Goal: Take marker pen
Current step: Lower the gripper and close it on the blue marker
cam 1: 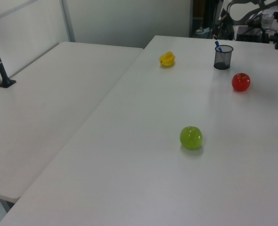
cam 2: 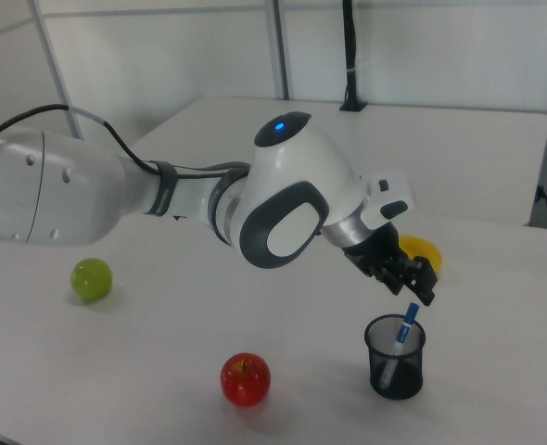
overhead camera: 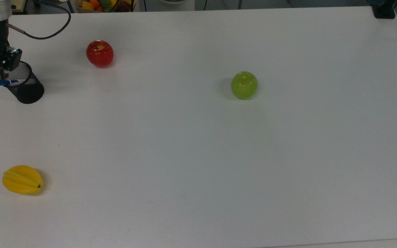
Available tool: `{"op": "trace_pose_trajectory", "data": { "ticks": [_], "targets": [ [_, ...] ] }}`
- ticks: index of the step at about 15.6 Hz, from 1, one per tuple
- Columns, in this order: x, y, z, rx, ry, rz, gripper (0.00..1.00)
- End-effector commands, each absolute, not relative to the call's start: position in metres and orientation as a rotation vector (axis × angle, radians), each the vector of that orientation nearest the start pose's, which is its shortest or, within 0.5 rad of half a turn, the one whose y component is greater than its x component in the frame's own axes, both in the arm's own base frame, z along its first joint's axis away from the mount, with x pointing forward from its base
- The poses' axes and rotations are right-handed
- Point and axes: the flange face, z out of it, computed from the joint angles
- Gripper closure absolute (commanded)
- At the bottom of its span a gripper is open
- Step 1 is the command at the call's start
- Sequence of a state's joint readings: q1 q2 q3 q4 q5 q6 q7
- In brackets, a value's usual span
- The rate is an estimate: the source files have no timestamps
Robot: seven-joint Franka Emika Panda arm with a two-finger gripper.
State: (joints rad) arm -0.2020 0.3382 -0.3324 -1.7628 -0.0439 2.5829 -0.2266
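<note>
Marker pen (cam 2: 405, 334), white barrel, blue cap, leaning in black mesh cup (cam 2: 396, 369) | pincer (cam 2: 418, 288) just above cap, grip state can't tell | white desk (overhead camera: 198, 155)

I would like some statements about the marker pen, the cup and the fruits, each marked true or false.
1. The marker pen stands tilted in the black mesh cup. True.
2. The gripper hangs above the cup, near the pen's blue top. True.
3. The cup lies tipped over. False: it stands upright.
4. The red apple touches the green apple. False: they are far apart.
5. The yellow fruit is inside the cup. False: it lies on the table.
</note>
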Motion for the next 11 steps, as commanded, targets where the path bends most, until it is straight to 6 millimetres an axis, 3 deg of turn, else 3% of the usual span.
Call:
{"op": "trace_pose_trajectory", "data": {
  "ticks": [1, 4, 6, 10, 11],
  "targets": [
    [0.598, -0.327, 0.411, -3.378, 0.352, -0.780, 0.41],
    [0.601, -0.326, 0.398, -3.384, 0.340, -0.783, 0.48],
    [0.600, -0.327, 0.394, -3.386, 0.340, -0.769, 0.62],
    [0.602, -0.324, 0.396, -3.375, 0.362, -0.775, 1.00],
    [0.602, -0.323, 0.397, -3.372, 0.364, -0.779, 1.00]
  ]
}}
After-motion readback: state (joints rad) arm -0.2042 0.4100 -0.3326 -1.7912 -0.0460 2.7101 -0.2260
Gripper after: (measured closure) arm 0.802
